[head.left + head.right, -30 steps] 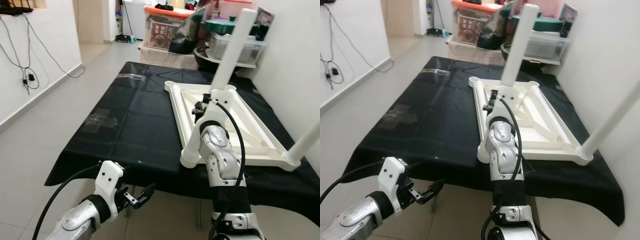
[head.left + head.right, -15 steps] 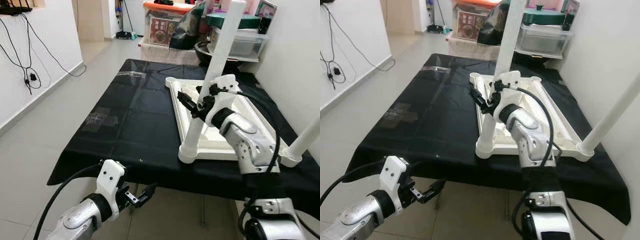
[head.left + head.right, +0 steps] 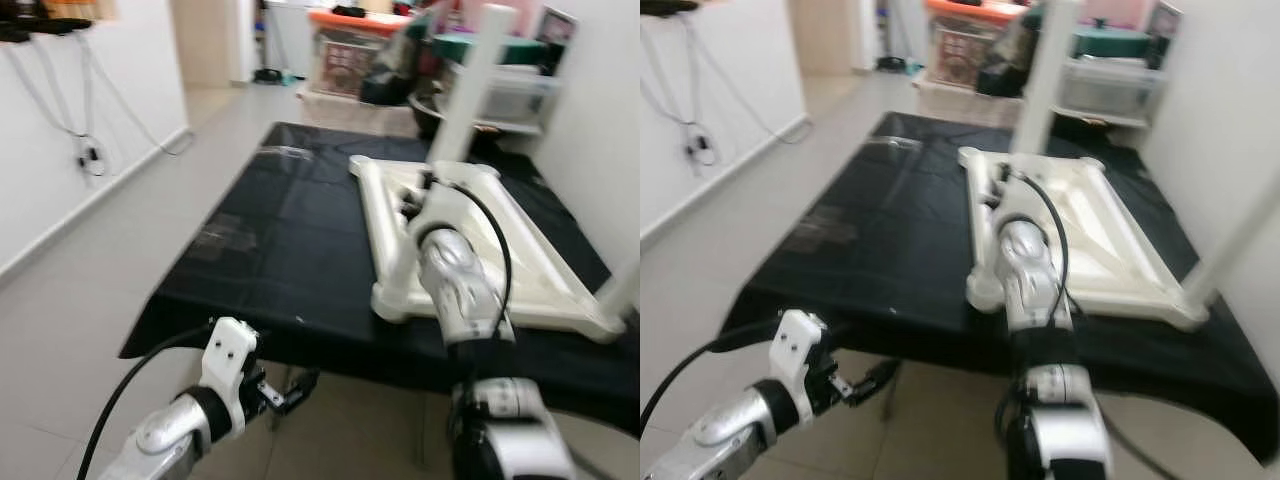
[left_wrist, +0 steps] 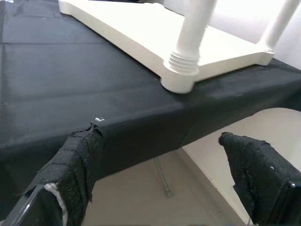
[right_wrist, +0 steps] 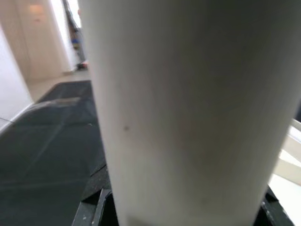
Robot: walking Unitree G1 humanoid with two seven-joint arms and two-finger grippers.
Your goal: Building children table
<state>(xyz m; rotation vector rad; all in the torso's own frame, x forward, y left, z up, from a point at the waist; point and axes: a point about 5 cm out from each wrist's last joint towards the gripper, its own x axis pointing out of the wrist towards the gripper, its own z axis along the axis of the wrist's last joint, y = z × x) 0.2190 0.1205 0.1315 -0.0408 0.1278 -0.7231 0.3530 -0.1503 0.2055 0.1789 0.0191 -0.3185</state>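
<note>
A white children's table lies upside down on a table covered with a black cloth. One long white leg stands up from its near left corner socket. My right gripper is at this leg partway up and shut on it. In the right wrist view the leg sits between the black fingers. A second leg rises at the near right corner. My left gripper hangs open below the cloth's front edge, holding nothing.
Storage boxes and bins are stacked behind the table. A white wall runs close along the right side. Cables hang on the left wall, with open tiled floor to the left. Tape marks show on the cloth.
The camera has shifted and blurred. My right forearm has swung from the right of the leg to in front of it, the gripper staying at the leg. The left gripper is unchanged.
</note>
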